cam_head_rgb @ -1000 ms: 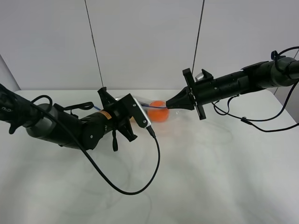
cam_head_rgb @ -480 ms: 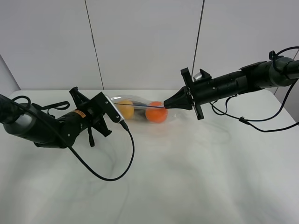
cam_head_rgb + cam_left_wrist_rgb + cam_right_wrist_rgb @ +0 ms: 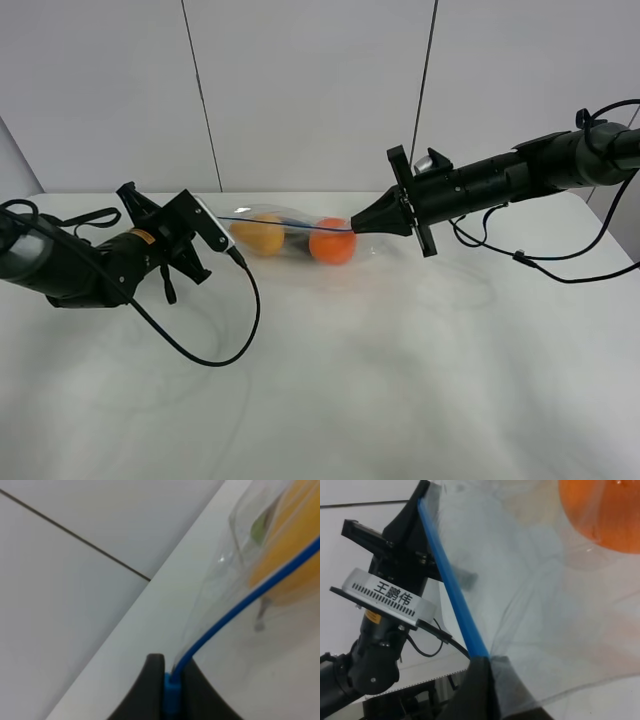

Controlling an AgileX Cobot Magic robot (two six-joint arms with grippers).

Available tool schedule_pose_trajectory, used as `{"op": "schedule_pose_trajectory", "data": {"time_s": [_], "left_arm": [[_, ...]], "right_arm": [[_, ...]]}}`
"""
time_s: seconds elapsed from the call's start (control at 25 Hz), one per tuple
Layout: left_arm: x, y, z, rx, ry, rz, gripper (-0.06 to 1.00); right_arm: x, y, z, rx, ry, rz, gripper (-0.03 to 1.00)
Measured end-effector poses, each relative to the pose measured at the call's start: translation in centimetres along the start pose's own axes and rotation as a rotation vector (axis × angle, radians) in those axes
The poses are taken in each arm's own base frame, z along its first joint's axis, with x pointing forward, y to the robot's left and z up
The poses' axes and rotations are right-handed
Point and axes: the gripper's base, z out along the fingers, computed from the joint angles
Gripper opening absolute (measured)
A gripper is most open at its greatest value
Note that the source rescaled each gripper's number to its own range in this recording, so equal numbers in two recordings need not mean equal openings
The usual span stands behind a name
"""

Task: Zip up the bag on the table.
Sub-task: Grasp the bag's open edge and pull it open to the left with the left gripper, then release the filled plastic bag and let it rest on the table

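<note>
The clear bag lies stretched between my two grippers at the back of the white table. An orange fruit and a yellow-orange fruit show through it. My left gripper is shut on the left end of the thin blue zip strip; the left wrist view shows its fingers pinching the strip. My right gripper is shut on the bag's right end; the right wrist view shows it clamped on the strip, with the orange fruit behind.
A black cable from the left arm loops over the table in front of the bag. Another cable hangs from the right arm at the right. The wall rises just behind the table's back edge.
My left gripper has slid left along the blue zip strip, from near the orange fruit to the bag's left end, uncovering both fruits. The right gripper has held its place.
</note>
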Motion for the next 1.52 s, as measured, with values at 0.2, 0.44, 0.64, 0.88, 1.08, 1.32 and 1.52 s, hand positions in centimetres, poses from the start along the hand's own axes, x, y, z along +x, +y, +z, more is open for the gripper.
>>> {"op": "schedule_pose_trajectory", "data": {"time_s": [0.2,0.44,0.64,0.88,1.08,1.32,1.52], "left_arm": [[0.0,0.0,0.0,0.003,0.003,-0.001,0.0],[0.6,0.4,0.1,-0.006,0.016,-0.003,0.0],[0.9,0.6,0.2,-0.003,0.01,0.003,0.0],[0.8,0.6,0.2,0.003,-0.001,-0.043,0.04],[1.5,1.2,0.3,-0.01,0.012,-0.151,0.53],[3.7,2.9,0.4,-0.067,0.072,-0.267,0.85],[6.7,4.9,0.3,-0.147,0.16,-0.471,0.87]], "right_arm": [[0.0,0.0,0.0,0.002,0.004,-0.002,0.0],[0.1,0.0,0.0,0.001,0.01,-0.003,0.0],[0.1,0.0,0.0,-0.002,0.008,-0.001,0.0],[0.1,0.0,0.0,-0.001,0.008,-0.001,0.0],[0.2,-0.2,-0.3,0.014,0.023,-0.008,0.0],[0.2,-0.3,-0.3,0.014,0.022,-0.007,0.0],[0.2,-0.3,-0.3,0.014,0.024,-0.008,0.0]]}}
